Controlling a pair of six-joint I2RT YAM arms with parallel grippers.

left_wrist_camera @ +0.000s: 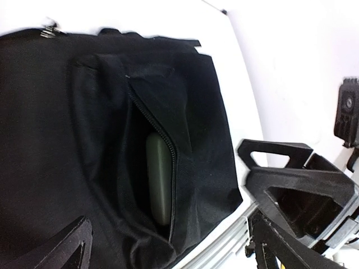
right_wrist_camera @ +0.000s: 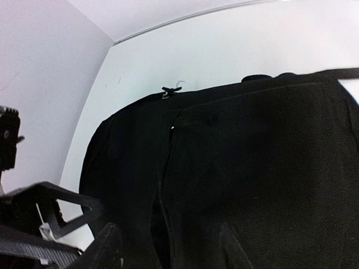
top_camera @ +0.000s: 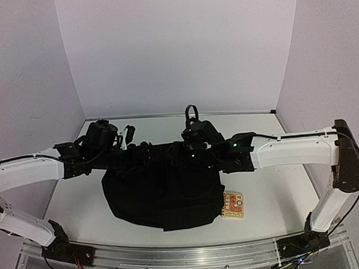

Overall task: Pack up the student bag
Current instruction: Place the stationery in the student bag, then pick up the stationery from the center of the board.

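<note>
Where zipper (left_wrist_camera: 151, 120) gapes, grey-green case (left_wrist_camera: 159, 179) inside student bag (left_wrist_camera: 56, 140).

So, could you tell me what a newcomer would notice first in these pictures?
The big black student bag slumped mid-table, under both arms. In the left wrist view, its pocket gapes unzipped with a grey-green oblong item inside. A small yellow card lies beside the bag's near right corner.

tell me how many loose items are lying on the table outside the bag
1: a small yellow-and-orange packet on the table, right beside the near right edge of the student bag. More may be hidden under the bag.
</note>
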